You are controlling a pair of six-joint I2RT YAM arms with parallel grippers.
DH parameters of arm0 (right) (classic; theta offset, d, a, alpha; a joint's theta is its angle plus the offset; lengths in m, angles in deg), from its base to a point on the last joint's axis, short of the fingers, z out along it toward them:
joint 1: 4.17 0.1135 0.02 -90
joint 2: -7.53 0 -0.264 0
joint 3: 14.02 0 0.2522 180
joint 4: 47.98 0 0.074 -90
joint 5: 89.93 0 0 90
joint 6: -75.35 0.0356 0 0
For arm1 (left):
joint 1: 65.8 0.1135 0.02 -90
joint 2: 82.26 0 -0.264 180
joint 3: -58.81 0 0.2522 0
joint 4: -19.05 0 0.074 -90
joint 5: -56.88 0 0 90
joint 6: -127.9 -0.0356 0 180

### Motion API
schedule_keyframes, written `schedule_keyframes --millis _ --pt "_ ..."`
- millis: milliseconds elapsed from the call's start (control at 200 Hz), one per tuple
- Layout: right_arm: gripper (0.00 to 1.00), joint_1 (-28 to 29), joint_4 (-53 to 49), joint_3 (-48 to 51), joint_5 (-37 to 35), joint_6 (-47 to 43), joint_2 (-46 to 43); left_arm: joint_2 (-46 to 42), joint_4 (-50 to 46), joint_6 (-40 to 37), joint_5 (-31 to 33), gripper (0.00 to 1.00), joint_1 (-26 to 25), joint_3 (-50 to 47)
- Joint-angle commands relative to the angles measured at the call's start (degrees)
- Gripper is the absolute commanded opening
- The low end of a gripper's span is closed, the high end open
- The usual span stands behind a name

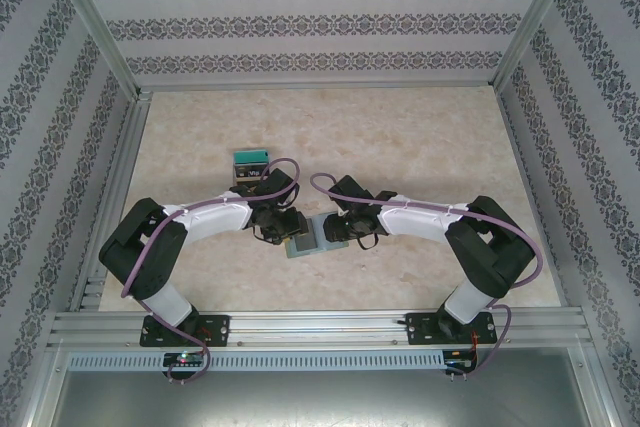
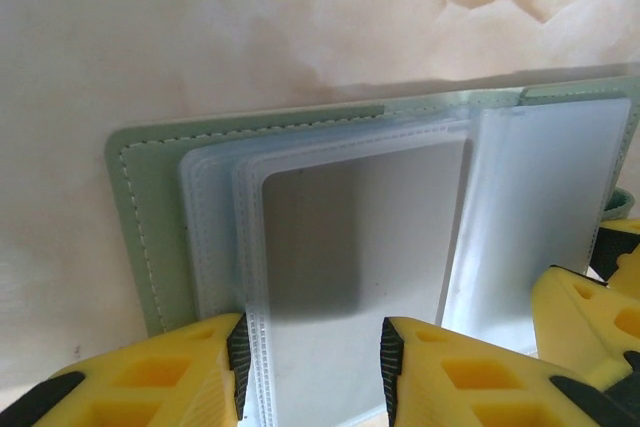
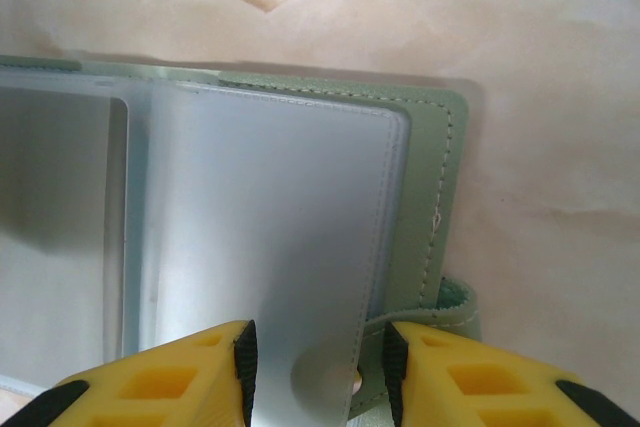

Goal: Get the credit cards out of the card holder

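Observation:
The card holder (image 1: 303, 244) lies open and flat on the table between my two grippers. Its pale green cover (image 2: 140, 217) frames frosted grey pockets (image 2: 360, 237), and its edge tab (image 3: 455, 302) sticks out on the right side. My left gripper (image 2: 315, 362) is open, its jaws straddling the left pockets from above. My right gripper (image 3: 320, 367) is also open, over the right pocket leaf (image 3: 270, 227) near the tab. The credit cards (image 1: 250, 165), teal and dark, lie in a small pile behind the left gripper (image 1: 283, 227).
The marble-patterned tabletop (image 1: 420, 137) stretches behind and beside the holder. A metal frame (image 1: 320, 325) runs along the near edge, with patterned walls on three sides. A finger of the right gripper (image 2: 590, 317) crowds the right of the left wrist view.

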Motion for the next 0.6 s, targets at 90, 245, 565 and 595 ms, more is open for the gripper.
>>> schedule_keyframes --millis 90,245,565,595 --pt "0.42 0.7 -0.4 0.5 -0.8 0.9 1.4 -2.6 -3.4 -1.3 3.2 0.41 -1.3 1.1" --pt "0.42 0.8 -0.4 0.3 -0.7 0.9 1.5 -2.5 -3.2 -1.5 3.1 0.41 -1.7 1.4" --pt "0.42 0.7 -0.4 0.2 -0.7 0.9 1.5 -0.4 -3.0 -1.7 2.6 0.40 -2.0 2.0" --pt "0.42 0.8 -0.4 0.2 -0.7 0.9 1.5 -0.2 -2.8 -1.7 2.4 0.40 -2.0 1.8"
